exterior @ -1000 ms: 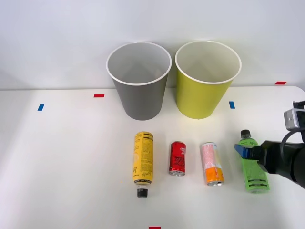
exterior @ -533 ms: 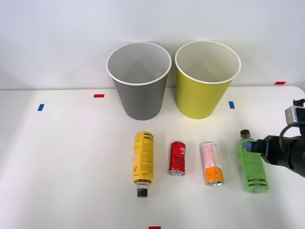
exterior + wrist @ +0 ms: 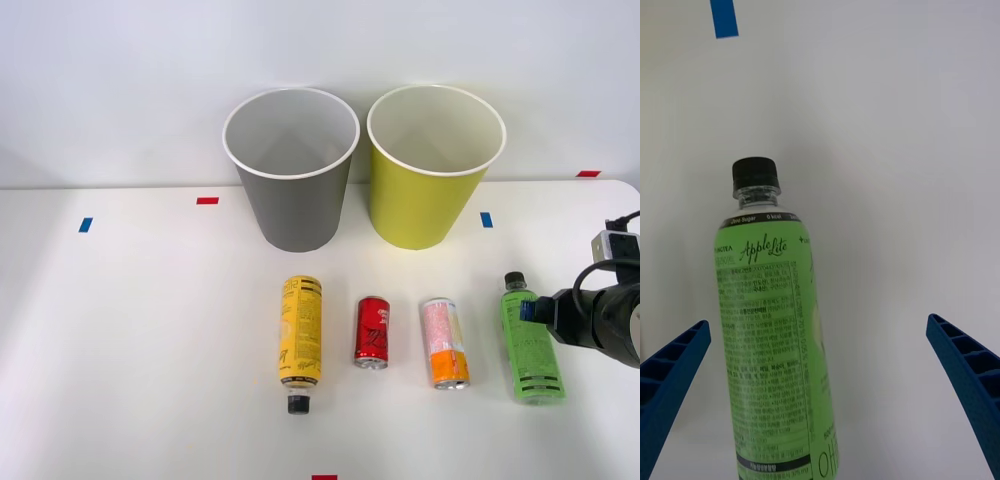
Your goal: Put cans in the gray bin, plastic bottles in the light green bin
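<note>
The gray bin (image 3: 291, 170) and the light green bin (image 3: 435, 170) stand side by side at the back. In a row in front lie a yellow plastic bottle (image 3: 300, 340), a short red can (image 3: 372, 332), a pink-and-orange can (image 3: 444, 342) and a green plastic bottle (image 3: 530, 345). My right gripper (image 3: 540, 312) hovers over the green bottle's upper half, coming in from the right. In the right wrist view the gripper (image 3: 818, 322) is open, its blue fingers (image 3: 674, 367) spread wide. The green bottle (image 3: 771, 330) lies between them, nearer one finger and untouched.
Small red tape marks (image 3: 207, 200) and blue tape marks (image 3: 486, 219) dot the white table. Bare tabletop lies on the left and between the row of objects and the bins.
My right arm has drawn back to the right, so the blue fingertip moved from left of the green bottle to above it. The bottles and cans have not moved.
</note>
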